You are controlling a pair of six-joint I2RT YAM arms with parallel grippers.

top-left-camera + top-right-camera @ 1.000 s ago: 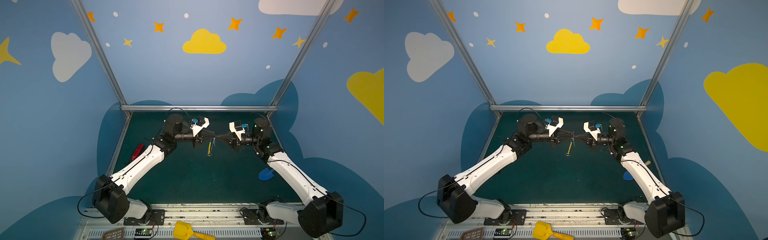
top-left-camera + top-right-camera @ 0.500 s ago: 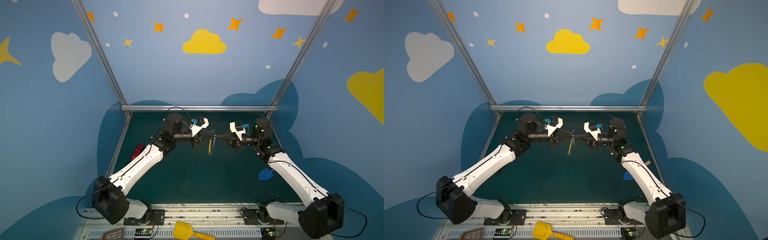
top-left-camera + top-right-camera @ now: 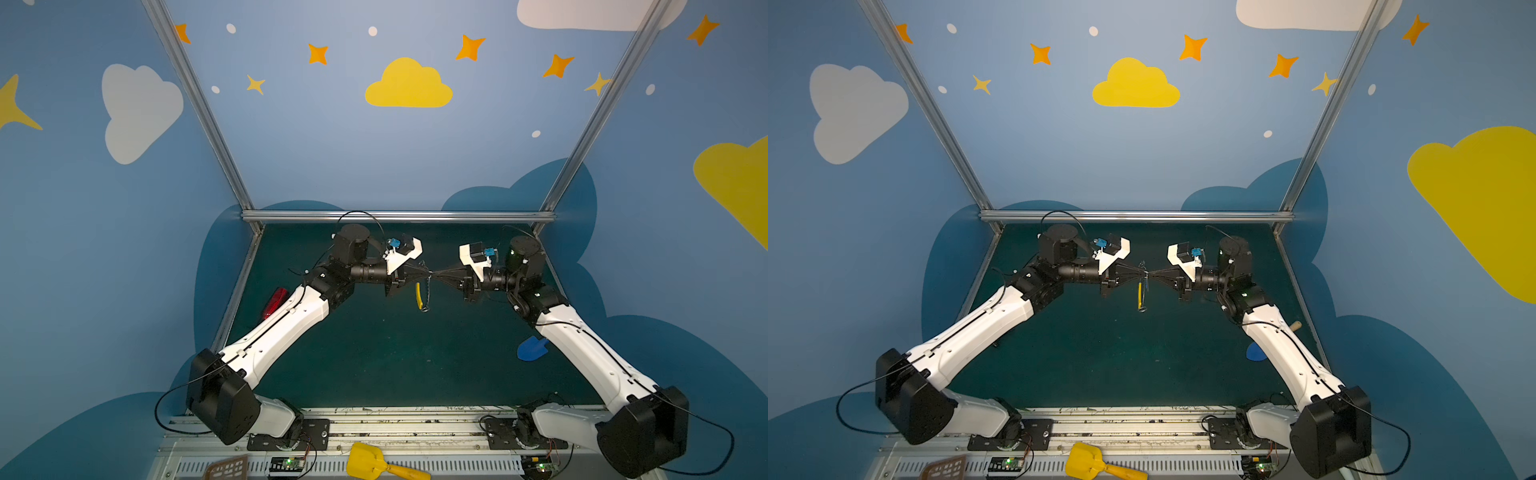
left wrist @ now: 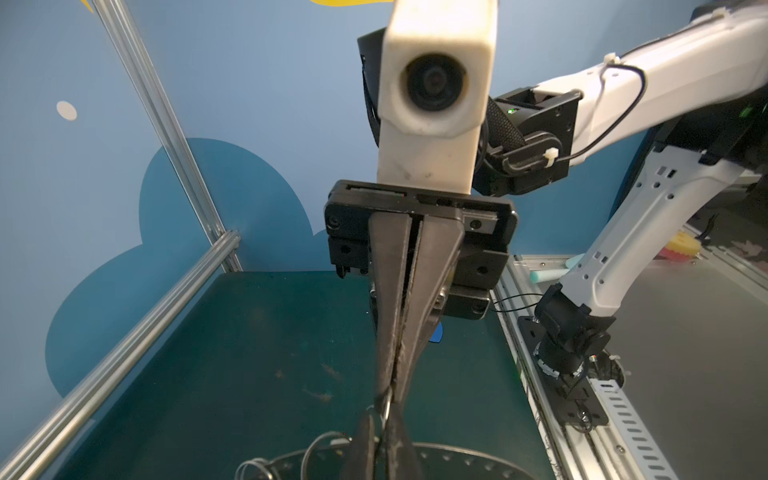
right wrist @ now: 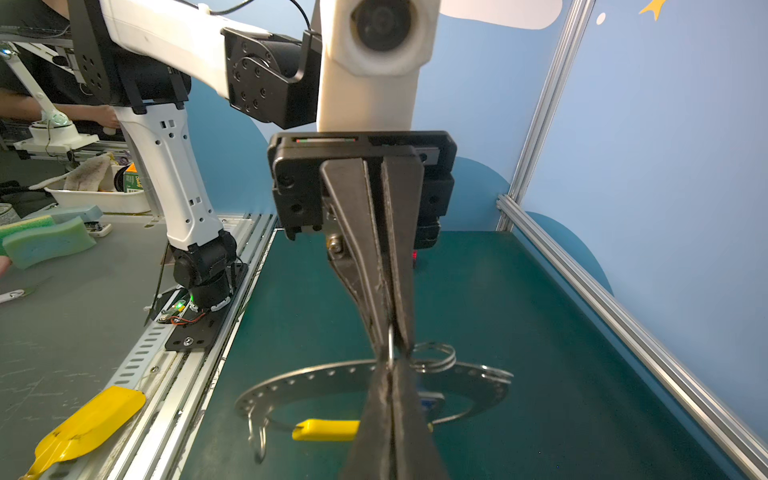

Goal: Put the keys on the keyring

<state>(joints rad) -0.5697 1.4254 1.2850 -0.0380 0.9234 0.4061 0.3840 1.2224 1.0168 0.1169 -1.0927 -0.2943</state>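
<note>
Thin grey studded hoop keyring [image 5: 316, 380], one arc yellow plastic, hangs above the dark green mat [image 3: 374, 365]. The left gripper [image 3: 1141, 272] and right gripper [image 3: 1150, 273], both fully closed, pinch its wire loop tip to tip. The keys [image 5: 433, 404], seen only as a blue plastic tag, sit half hidden behind the right fingers [image 5: 390, 436].

grey and yellow keyring [image 5: 316, 379], teal mat [image 3: 374, 361]

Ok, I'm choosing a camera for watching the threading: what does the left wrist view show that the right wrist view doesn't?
Left wrist only: the right gripper head-on, and a sliver of the blue plastic toy shovel behind it. Right wrist only: the left gripper head-on, the yellow arc of the thin grey studded hoop, and a yellow plastic scoop. Both: that hoop, the green mat, and the small metal loop pinched where the shut tips meet.
</note>
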